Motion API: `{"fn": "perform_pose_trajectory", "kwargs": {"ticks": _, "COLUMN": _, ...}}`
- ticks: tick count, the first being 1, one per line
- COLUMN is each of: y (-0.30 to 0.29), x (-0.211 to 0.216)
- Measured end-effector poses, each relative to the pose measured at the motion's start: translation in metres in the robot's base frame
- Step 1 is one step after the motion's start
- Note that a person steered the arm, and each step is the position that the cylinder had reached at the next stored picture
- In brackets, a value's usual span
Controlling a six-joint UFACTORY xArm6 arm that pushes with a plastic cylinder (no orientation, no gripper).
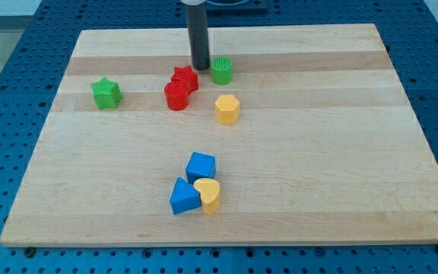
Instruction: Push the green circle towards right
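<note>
The end effector was a straight dark rod with no jaws, so no spread or pinch state applied; my tip (pixel 201 68) rested on the bench (pixel 318 152) near the view's top, just left of the green circle (pixel 221 70) and just above the red star (pixel 185 78); whether the tip touched the green circle could not be determined. The green circle stood upright in the upper middle of the bench, to the view's right of the red star; a second red block (pixel 176 97), roughly cylindrical, sat touching the red star at its lower left; a yellow hexagonal block (pixel 226 109) lay below the green circle, near it but apart. A green star (pixel 106 93) stood well apart toward the view's left. Near the view's bottom, a blue cube (pixel 201 166), a blue triangular block (pixel 184 197) and a yellow heart (pixel 208 195) formed a tight cluster, each touching its neighbour.
</note>
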State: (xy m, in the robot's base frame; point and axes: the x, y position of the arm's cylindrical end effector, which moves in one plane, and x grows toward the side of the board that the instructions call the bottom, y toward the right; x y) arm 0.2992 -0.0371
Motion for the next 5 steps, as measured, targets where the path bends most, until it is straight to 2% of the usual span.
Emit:
{"fn": "perform_pose_trajectory", "kwargs": {"ticks": 1, "y": 0.035, "x": 0.0}}
{"fn": "perform_pose_trajectory", "kwargs": {"ticks": 3, "y": 0.046, "x": -0.001}}
{"fn": "perform_pose_trajectory", "kwargs": {"ticks": 5, "y": -0.055, "x": -0.001}}
